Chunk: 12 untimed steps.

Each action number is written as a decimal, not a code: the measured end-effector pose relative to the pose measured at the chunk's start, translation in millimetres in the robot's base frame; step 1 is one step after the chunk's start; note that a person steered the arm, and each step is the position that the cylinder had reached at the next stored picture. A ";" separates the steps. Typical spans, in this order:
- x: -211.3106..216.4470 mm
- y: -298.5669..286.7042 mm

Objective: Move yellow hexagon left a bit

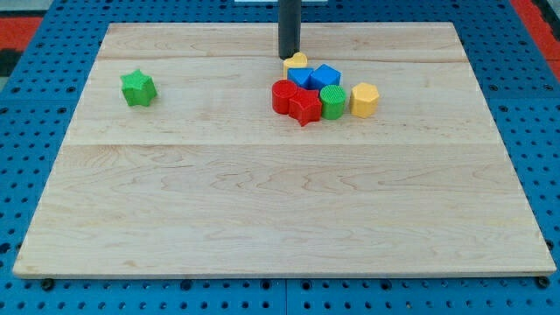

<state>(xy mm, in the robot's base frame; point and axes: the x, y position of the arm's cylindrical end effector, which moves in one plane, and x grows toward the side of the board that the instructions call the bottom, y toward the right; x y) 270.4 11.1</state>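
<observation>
My tip [288, 58] rests on the wooden board [262, 219] near the view's top, touching or just beside a small yellow block [297, 61] at the cluster's upper edge; being a bare rod, it grasps nothing. The yellow hexagon [364, 99] sits at the cluster's right end, just beside the green cylinder [332, 101]. The cluster also holds two blue blocks [315, 77] and two red blocks [295, 100], while a green star [138, 88] lies well apart at the view's left.

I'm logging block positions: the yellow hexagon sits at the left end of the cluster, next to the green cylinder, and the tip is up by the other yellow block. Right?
Not quite. The camera view shows the yellow hexagon at the cluster's right end, beside the green cylinder. My tip is indeed by the other yellow block.
</observation>
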 end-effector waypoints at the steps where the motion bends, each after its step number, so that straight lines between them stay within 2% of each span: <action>1: 5.0 0.0; 3: 8.9 0.0; 4: -27.7 1.9; 5: -58.4 33.9; 6: -58.0 98.4; 8: -29.1 171.2; 10: 36.5 168.0; 12: 77.7 170.0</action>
<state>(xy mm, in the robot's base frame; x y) 348.0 181.1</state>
